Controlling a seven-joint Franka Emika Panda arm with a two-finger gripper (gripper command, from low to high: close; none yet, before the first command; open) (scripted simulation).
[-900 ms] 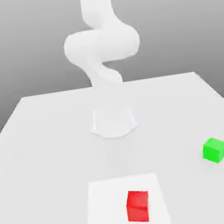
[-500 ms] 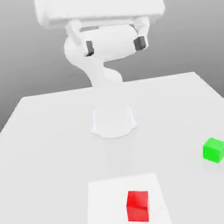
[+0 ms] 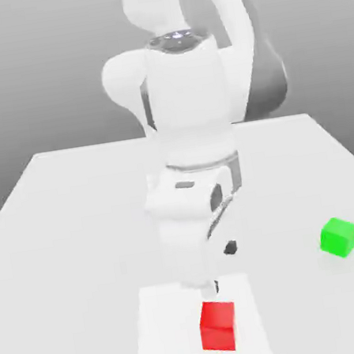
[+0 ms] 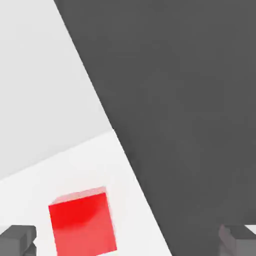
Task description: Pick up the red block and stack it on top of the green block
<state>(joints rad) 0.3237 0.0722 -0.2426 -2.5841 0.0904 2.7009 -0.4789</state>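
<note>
The red block [image 3: 218, 326] rests on a lighter square patch near the front of the white table [image 3: 68, 228]. The green block [image 3: 338, 237] sits apart from it, toward the exterior view's right and a little further back. My gripper [image 3: 222, 268] hangs just above and behind the red block, pointing down, with nothing in it. In the hand view the gripper [image 4: 127, 240] stands open, its dark fingertips [image 4: 17, 240] spread wide, and the red block [image 4: 82, 222] lies between them, closer to one finger.
The arm's white body [image 3: 193, 130] rises over the middle of the table. The lighter square patch [image 3: 160, 334] marks the table's front. In the hand view a dark floor [image 4: 190, 100] lies beyond the table's edge.
The arm has swung down from high above the table, bringing the hand low over the red block. Neither block has moved.
</note>
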